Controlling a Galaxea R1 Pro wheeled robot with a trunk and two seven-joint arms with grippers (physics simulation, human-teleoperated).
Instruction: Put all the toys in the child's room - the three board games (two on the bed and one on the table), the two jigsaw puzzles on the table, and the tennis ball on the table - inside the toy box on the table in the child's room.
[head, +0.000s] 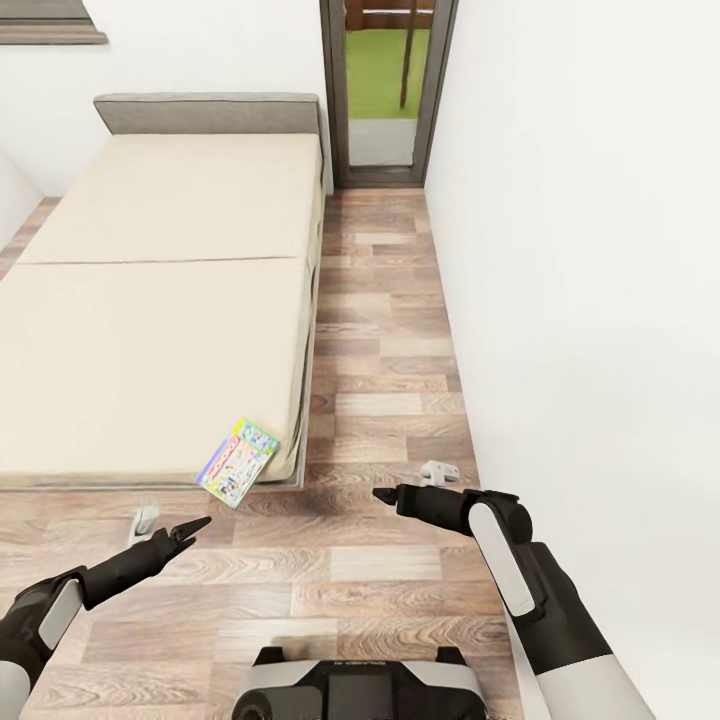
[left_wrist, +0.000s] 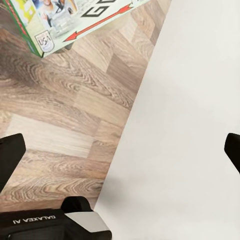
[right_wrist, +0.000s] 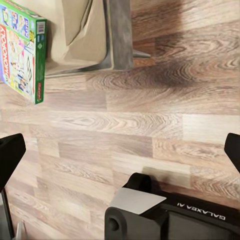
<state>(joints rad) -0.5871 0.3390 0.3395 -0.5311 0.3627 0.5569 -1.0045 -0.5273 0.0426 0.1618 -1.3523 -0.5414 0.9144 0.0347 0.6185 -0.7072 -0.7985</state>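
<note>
The robot's dark base (head: 360, 685) is showing at the near edge of the head view, standing on the wood-plank floor (head: 380, 400). Just beyond it, both arms are reaching forward over the floor. The left gripper (head: 190, 528) is pointing toward the bed corner; in its wrist view the two fingertips (left_wrist: 10, 155) are standing far apart at the picture's edges, so it is wide open and is holding nothing. The right gripper (head: 385, 494) is hanging over the bare floor; its fingertips (right_wrist: 10, 152) are also spread wide, with nothing between them.

A little farther, one board game (head: 238, 461) is lying on the near corner of the bed (head: 150, 300), tilted and sticking out over the edge above the floor. It is a colourful carton with a green border, near both grippers but not touching them.

Farther still, the cream bed is stretching away to a grey headboard (head: 205, 113). To its right the white wall (head: 580, 250) is running along the floor strip toward a glass door (head: 385, 85).
</note>
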